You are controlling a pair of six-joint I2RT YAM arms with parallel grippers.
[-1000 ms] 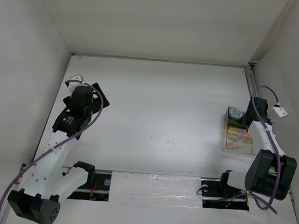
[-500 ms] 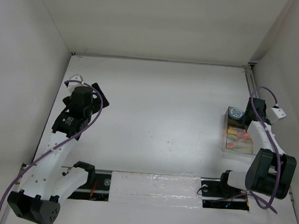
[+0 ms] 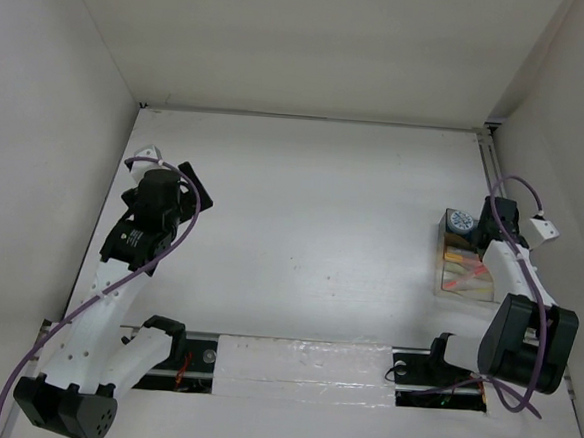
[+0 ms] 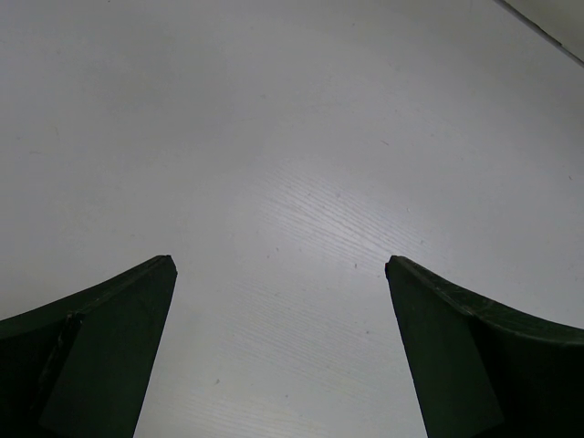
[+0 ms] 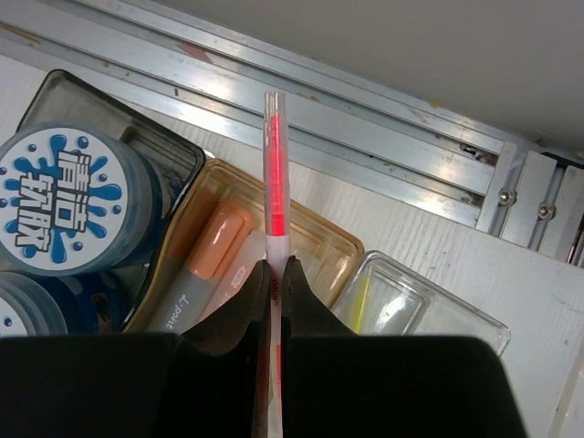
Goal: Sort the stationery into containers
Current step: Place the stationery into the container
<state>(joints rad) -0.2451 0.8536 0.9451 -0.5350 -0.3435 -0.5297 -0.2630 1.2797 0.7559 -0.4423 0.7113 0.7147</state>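
Top view: my left end effector [image 3: 190, 186] hangs released over the white counter [image 3: 323, 201], well apart from the clear compartmented plastic tray [image 3: 462, 289] beneath my right end effector [image 3: 483, 235].

Left wrist: counter shows between parted fingers [image 4: 109, 338].

Right wrist: I see it clenched on a thin red-pink pen [image 5: 274, 173] above the tray's amber compartment, with a short orange marker [image 5: 215, 245] just left and a round blue-and-white tub [image 5: 59, 201] farther left.

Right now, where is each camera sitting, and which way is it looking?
Top camera: above and behind the arms, looking down at the table; both arms show.
Left wrist camera: on the left arm, facing the white table; the open left gripper shows.
Right wrist camera: on the right arm, facing down into the tray; the right gripper shows, shut on a red pen.
Shared: top and right wrist views both show the tray and a blue-and-white tub.
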